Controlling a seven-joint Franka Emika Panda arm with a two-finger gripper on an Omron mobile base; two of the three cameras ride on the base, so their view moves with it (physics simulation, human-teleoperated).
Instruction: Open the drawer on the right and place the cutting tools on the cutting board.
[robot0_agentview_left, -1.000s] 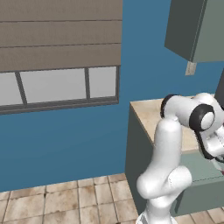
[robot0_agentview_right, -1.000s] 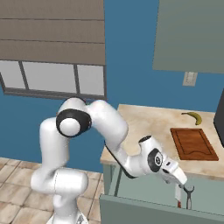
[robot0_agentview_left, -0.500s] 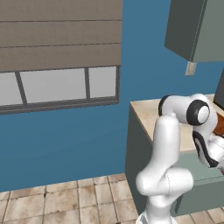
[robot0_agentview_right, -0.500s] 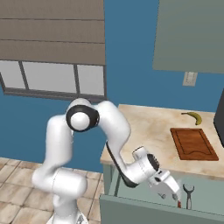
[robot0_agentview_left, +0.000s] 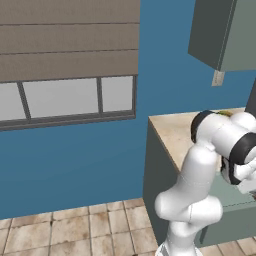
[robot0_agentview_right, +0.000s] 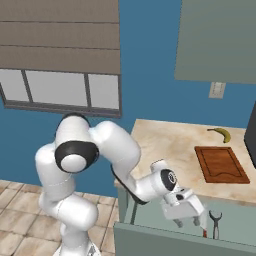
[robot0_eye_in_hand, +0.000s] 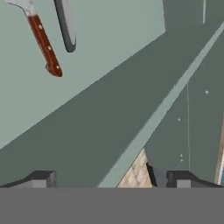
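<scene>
The right drawer stands pulled out below the counter edge. Inside it lie a knife with a reddish-brown handle and a dark grey tool; from the right base the grey tool lies just right of the knife. My gripper hangs open over the drawer, left of the tools, with nothing between its fingertips. The reddish-brown cutting board lies on the counter behind the drawer.
A banana lies on the beige counter behind the board. A grey wall cabinet hangs above. The drawer's dark front wall runs under the fingers. My forearm reaches over the counter edge.
My gripper has slid left along the drawer, away from the tools, still open. The elbow has swung down.
</scene>
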